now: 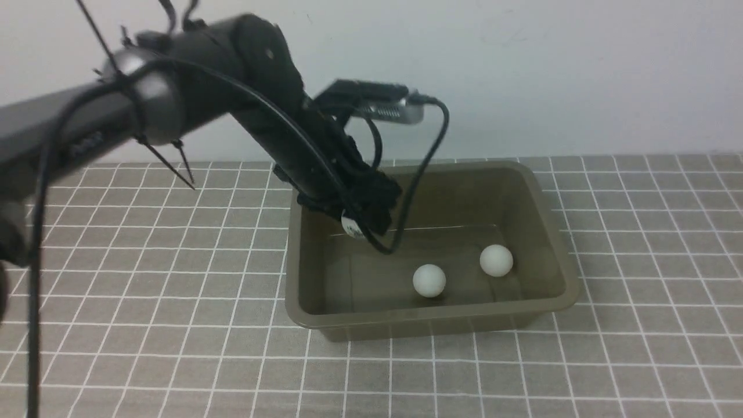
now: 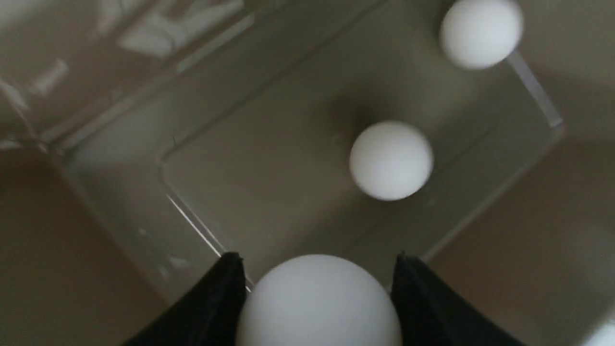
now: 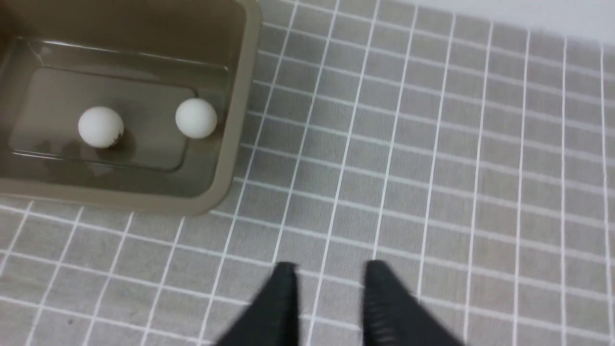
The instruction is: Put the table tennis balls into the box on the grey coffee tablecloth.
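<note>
"While the left claw (image 1: 357,223) hangs over the left end of the olive-brown box (image 1: 429,322), what is it carrying?" the picture desk asks.

"A third table tennis ball (image 2: 319,302)," the photographer replies. "Its wrist camera shows the black fingers (image 2: 216,307) parted just enough to take the white sphere and set against either side of it. The claw is pinching the ball, not merely hanging beside it. It holds the ball above the box floor, probably so the drop is short and the ball lands inside rather than bouncing over the flared rim."

"And the others?"

"Two table tennis balls (image 1: 429,280) (image 1: 496,260) lie on the glossy floor of the box, apart from each other and toward its right end, clear of the claw. By my reading, two of three are home and the last awaits release."

"Where does the box sit?"

"Flat on the grey coffee tablecloth (image 1: 145,290), whose white grid runs out on every side of the box."

"The right claw?"

"The right claw (image 3: 331,265) is off to the right of the box, above the cloth. Its two fingers stand a narrow gap apart with only grid lines between them. It holds and touches nothing, and it is on the move, its fingers closing."
</note>
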Robot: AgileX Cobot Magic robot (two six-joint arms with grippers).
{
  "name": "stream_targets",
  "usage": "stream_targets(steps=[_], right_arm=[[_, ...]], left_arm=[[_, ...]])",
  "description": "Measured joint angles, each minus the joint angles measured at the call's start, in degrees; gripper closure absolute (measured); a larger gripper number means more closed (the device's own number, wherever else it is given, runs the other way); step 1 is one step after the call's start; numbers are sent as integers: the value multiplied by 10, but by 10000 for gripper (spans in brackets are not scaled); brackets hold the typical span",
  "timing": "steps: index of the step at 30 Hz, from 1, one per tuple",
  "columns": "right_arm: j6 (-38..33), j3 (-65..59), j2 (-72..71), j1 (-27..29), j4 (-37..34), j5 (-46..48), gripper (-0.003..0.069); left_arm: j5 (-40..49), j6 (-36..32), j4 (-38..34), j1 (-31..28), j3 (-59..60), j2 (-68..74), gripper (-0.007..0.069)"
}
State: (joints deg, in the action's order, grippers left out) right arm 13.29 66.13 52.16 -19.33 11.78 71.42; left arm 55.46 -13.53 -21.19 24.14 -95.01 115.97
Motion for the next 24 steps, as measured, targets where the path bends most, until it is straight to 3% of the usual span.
stream_targets(steps=[2,4,7,10,12,14,16,18,24], right_arm=[[16,-23,-33,0,0,-9,583],[28,-40,-66,0,0,-17,643],[43,-48,-109,0,1,-23,668],[61,-48,-154,0,3,-36,673],[65,-48,-183,0,3,-47,673],[71,-48,-217,0,4,-66,673],[76,-48,-250,0,4,-86,673],[80,-48,-273,0,5,-98,673],[80,-78,-285,0,1,-105,673]], left_arm=[[3,16,12,1,0,19,242],[7,34,28,1,0,30,160],[7,57,53,-2,0,33,68],[7,77,80,-7,-8,31,65],[10,88,95,-14,-10,31,123],[15,92,114,-22,-10,34,247],[16,96,132,-34,-11,38,437],[19,96,135,-46,-15,38,567],[27,83,151,-54,-59,-10,629]])
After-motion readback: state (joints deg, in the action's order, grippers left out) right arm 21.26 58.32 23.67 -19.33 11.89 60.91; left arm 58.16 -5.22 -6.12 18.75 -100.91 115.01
